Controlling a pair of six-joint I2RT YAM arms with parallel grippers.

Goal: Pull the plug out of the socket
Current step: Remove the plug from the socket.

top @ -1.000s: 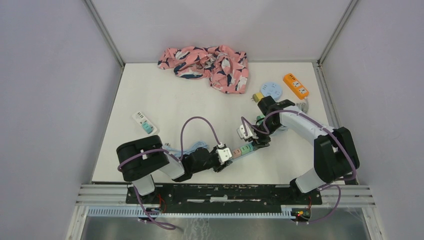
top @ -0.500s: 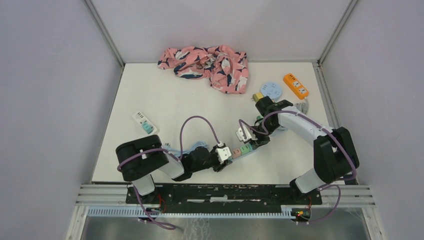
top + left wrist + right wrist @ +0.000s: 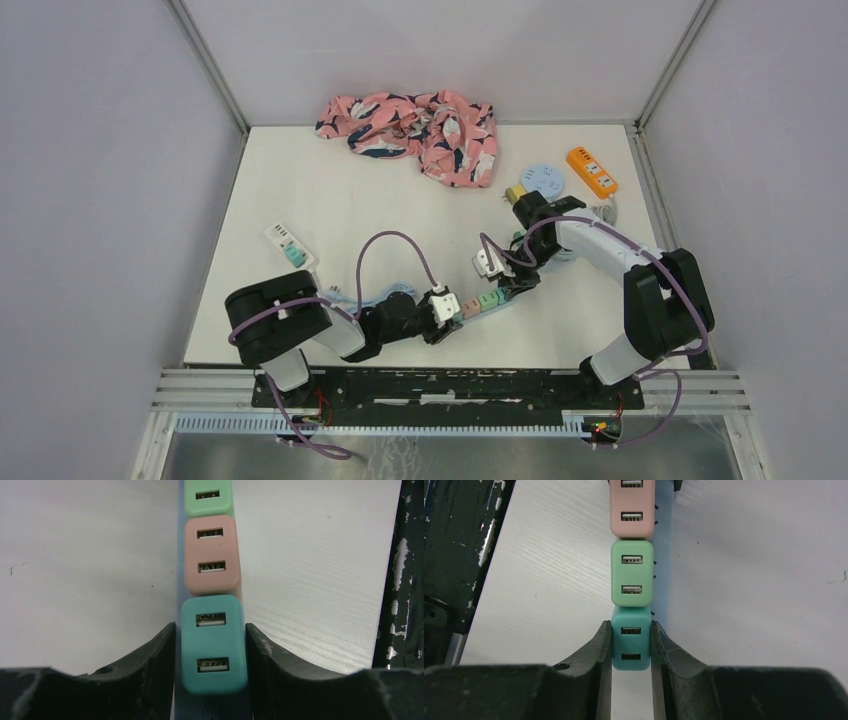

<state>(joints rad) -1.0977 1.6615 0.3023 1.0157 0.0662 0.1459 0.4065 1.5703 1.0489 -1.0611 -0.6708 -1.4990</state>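
Observation:
A pale blue socket strip [image 3: 483,300] lies on the white table with several USB plugs in a row on it. My left gripper [image 3: 449,309] is shut on the strip's near end, its fingers [image 3: 162,652] pressed against the sides round a teal plug [image 3: 214,645]. Beyond that plug come a pink plug [image 3: 212,555] and a green plug [image 3: 207,497]. My right gripper [image 3: 512,285] is shut on the teal plug [image 3: 631,637] at the other end, with both pads [image 3: 605,645] tight on its sides. The strip [image 3: 664,555] shows beside the green plug [image 3: 632,575].
A pink floral cloth [image 3: 410,122] lies at the back. A round blue socket [image 3: 543,180] and an orange strip [image 3: 591,170] sit at the back right. A white strip [image 3: 288,245] lies at the left. The black frame rail [image 3: 400,580] runs close to the socket strip.
My right gripper has closed onto the teal end plug. The left gripper still holds the strip where it was.

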